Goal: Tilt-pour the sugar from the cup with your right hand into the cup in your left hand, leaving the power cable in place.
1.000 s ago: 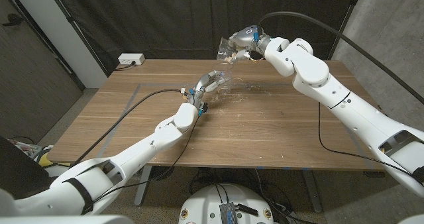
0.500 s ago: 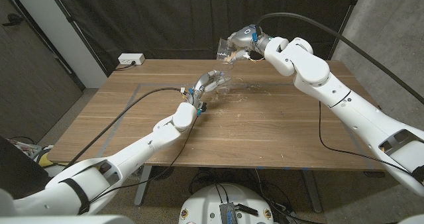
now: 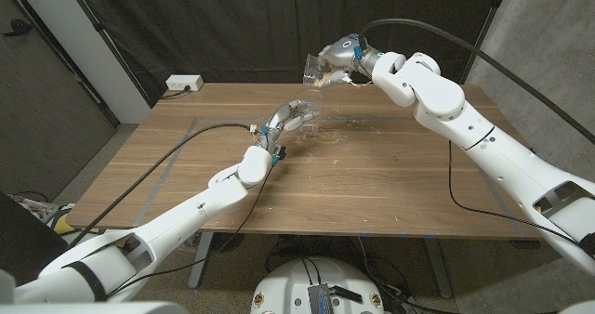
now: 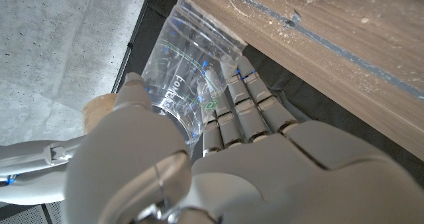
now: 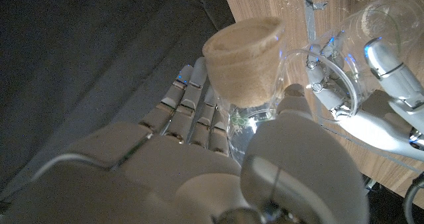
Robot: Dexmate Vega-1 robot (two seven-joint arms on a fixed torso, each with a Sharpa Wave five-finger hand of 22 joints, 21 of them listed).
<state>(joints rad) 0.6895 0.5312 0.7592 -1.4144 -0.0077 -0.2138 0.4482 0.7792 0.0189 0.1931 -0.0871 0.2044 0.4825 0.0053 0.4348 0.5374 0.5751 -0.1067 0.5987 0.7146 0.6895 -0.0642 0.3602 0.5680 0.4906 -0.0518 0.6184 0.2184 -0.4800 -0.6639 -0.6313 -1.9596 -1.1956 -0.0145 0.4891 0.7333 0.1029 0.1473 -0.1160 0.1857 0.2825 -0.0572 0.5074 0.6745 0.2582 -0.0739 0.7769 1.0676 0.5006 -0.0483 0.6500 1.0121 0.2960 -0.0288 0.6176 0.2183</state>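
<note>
My right hand point(image 3: 342, 56) holds a clear plastic cup point(image 3: 318, 70) in the air over the table's far side, tipped with its mouth down toward my left. In the right wrist view the tan sugar point(image 5: 242, 58) sits packed in that cup's base, above my right hand point(image 5: 199, 164). Just below it, my left hand point(image 3: 286, 119) grips a second clear cup point(image 3: 308, 121) well above the tabletop. The left wrist view shows this cup point(image 4: 185, 71) against my left hand's fingers point(image 4: 245, 105). A black cable point(image 3: 177, 151) runs across the table to my left wrist.
A white power strip point(image 3: 182, 84) lies at the wooden table's point(image 3: 390, 184) far left corner. Scattered grains point(image 3: 349, 133) dot the wood near the cups. Another black cable point(image 3: 450, 179) hangs from my right arm. A dark curtain closes off the back.
My left forearm has swung slightly to the left. Both cups stay roughly where they were, the right one still tipped.
</note>
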